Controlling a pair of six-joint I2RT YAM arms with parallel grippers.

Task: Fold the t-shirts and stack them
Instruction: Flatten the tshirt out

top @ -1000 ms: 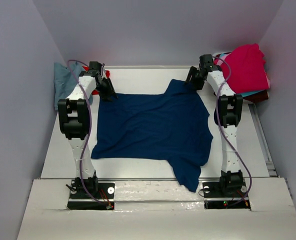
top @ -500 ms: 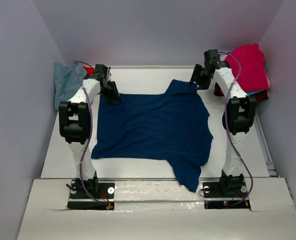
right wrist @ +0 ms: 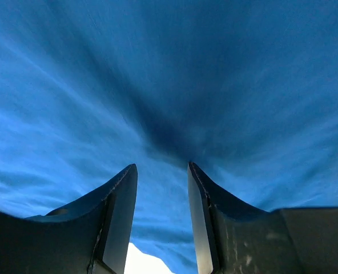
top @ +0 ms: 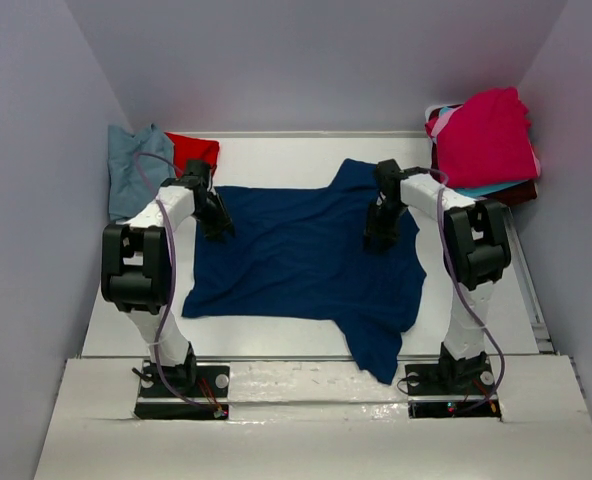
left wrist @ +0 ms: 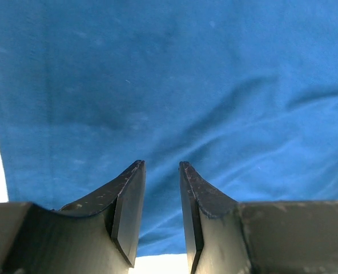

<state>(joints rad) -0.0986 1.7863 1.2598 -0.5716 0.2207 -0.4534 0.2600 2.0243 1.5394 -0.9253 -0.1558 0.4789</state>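
Both arms moved in from navy tee (top: 306,260) far corners onto it. Left gripper (left wrist: 160,165) and right gripper (right wrist: 162,166) narrowly parted, nothing pinched. Fold grab looks imminent.

Six tees are counted. One navy tee (top: 296,250) is spread at the centre of the single tabletop (top: 276,150). Two are found at ten o'clock: one blue-grey tee (top: 131,172) and one red tee (top: 193,150). Three are piled at two o'clock: one magenta tee (top: 486,135), one turquoise tee (top: 488,188) and one maroon tee (top: 521,194). Two arms are counted, the left arm (top: 141,265) and the right arm (top: 471,250). Two pincers are counted, the left pincer (left wrist: 161,171) and the right pincer (right wrist: 161,171).
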